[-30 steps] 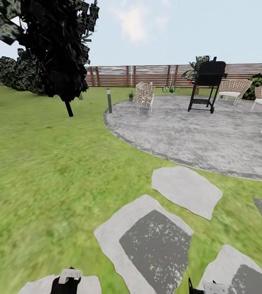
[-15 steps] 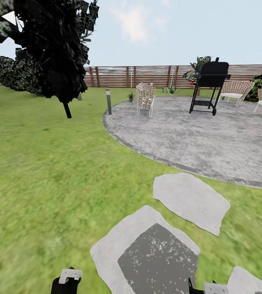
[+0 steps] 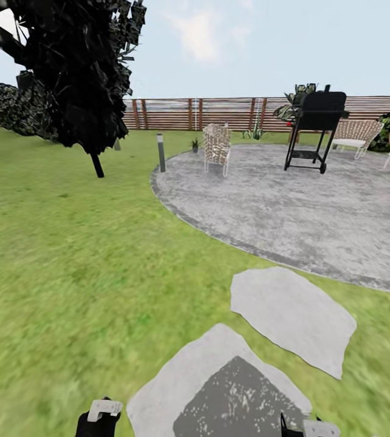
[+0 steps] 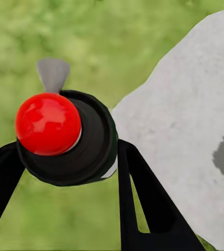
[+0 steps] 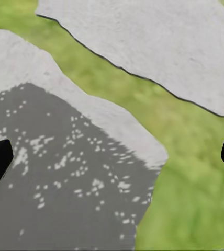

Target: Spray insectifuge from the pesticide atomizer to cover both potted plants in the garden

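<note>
The pesticide atomizer sits between the black fingers of my left gripper, which is shut on it. Its red dot and round dark top face the left wrist camera. In the head view my left gripper's white part pokes up at the bottom edge, over the lawn. My right gripper is open, its dark fingertips at the two sides of the right wrist view, over a grey stepping stone. A small low potted plant stands far off by the patio's rim, too small to make out well.
Grey stepping stones cross the lawn toward the round gravel patio. On the patio stand a black grill and wicker chairs. A dark tree rises at the left, a short post stands by the patio, and a slatted fence closes the back.
The whole head view has shifted: the stepping stones slide down and right and the patio comes nearer, so the camera has moved. Both grippers keep their places.
</note>
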